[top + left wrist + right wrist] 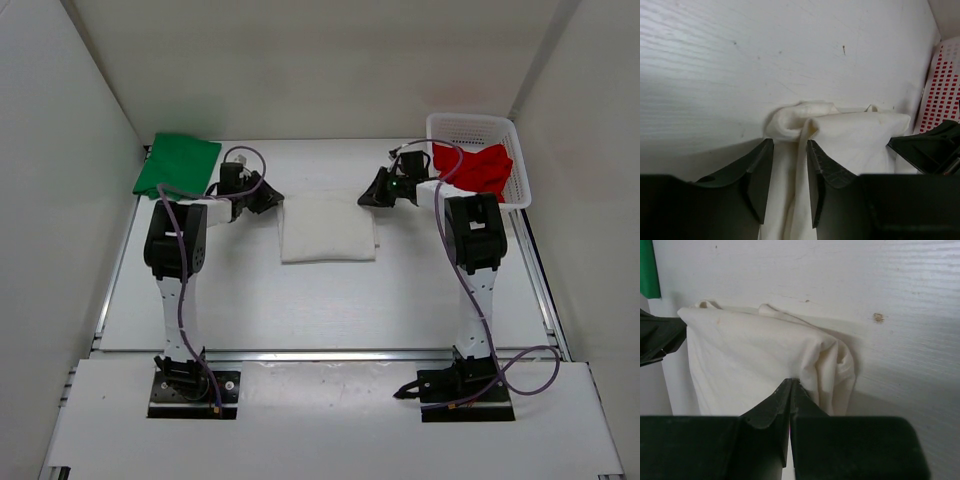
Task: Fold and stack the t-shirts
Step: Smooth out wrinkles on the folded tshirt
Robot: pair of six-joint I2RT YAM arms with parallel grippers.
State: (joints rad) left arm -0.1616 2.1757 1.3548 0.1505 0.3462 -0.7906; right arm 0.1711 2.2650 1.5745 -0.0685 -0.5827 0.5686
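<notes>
The white t-shirt [328, 228] lies folded into a rectangle in the middle of the table. My left gripper [272, 197] is at its far left corner, and in the left wrist view [790, 145] the jaws stand apart with a ridge of white cloth [855, 135] loose between them. My right gripper [368, 198] is at the far right corner. Its jaws [791, 382] are shut, pinching the bunched edge of the white cloth [750, 355]. The green t-shirt [178, 163] lies folded at the far left. The red t-shirt [480, 165] sits crumpled in the basket.
A white mesh basket [470, 124] stands at the far right corner of the table, its wall also in the left wrist view [942, 90]. White walls close in the table on three sides. Cables hang along both arms.
</notes>
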